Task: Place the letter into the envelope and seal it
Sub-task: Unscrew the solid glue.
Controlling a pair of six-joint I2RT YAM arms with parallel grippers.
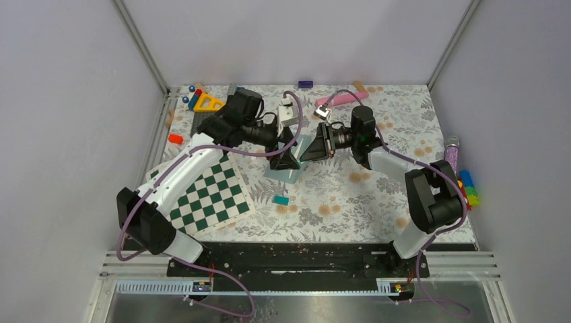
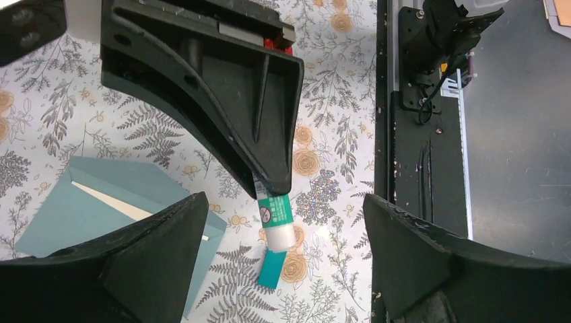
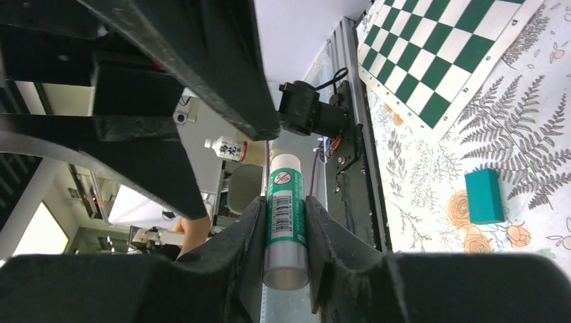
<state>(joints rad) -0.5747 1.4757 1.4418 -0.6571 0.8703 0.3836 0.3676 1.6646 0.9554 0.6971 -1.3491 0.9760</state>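
With right gripper (image 3: 284,202) clamped on glue stick (image 3: 286,269), close wide-apart left gripper (image 2: 283,202) squarely on its pale end, probably the cap; pull straight. Below left gripper's 2 fingers (image 2: 155,256): envelope (image 2: 74,208), letter (image 2: 108,200) tucked inside.

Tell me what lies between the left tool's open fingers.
A green-labelled glue stick, clamped in the right tool, lies between the fingers of the left tool, above the floral tabletop. The left wrist view shows this.

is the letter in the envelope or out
In: the left wrist view shows only a thin cream strip of the letter peeking out of the teal envelope.
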